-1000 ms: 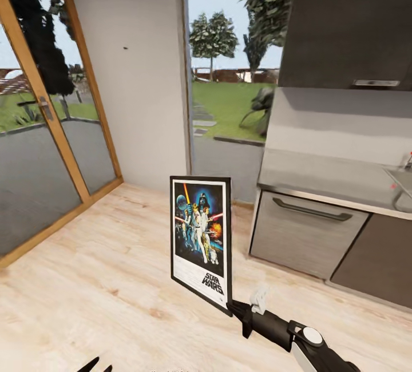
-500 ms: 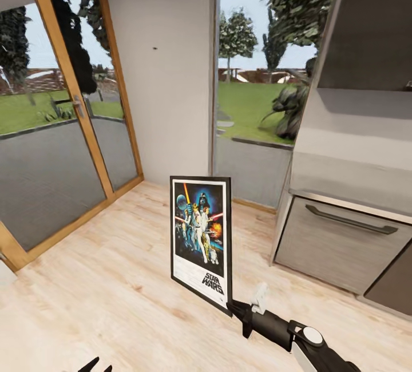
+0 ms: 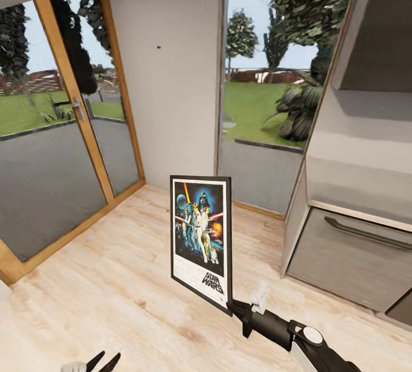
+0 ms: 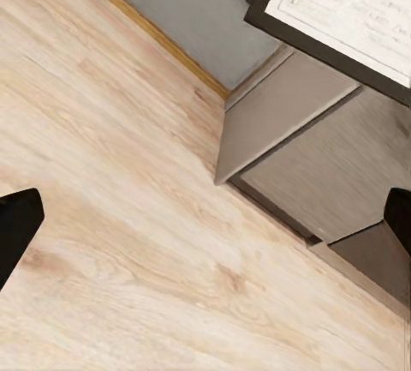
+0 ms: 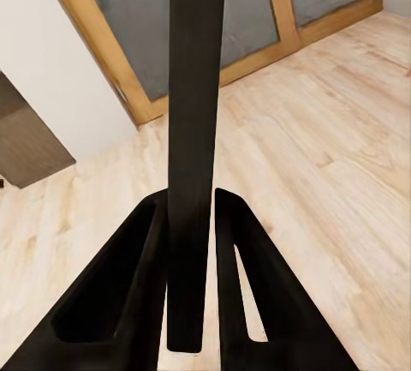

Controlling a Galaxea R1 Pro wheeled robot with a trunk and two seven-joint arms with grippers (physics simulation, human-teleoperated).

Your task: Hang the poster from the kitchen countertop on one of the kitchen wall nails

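A pale wood-plank floor (image 3: 114,280) is bounded by a plain grey wall (image 3: 171,74), a wood-framed glass door (image 3: 68,109) and grey cabinet fronts (image 3: 355,257). The black-framed, white-bordered poster (image 3: 201,240), lettered "STAR WARS", is held upright above open floor, pinched at its lower corner by the right gripper (image 3: 237,308). The left gripper (image 3: 100,361) is spread apart.

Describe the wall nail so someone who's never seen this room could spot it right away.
Find the plain grey wall panel between the wood-framed glass door and the garden window. High on it sits the nail, a tiny dark speck, the lone mark on that bare surface.
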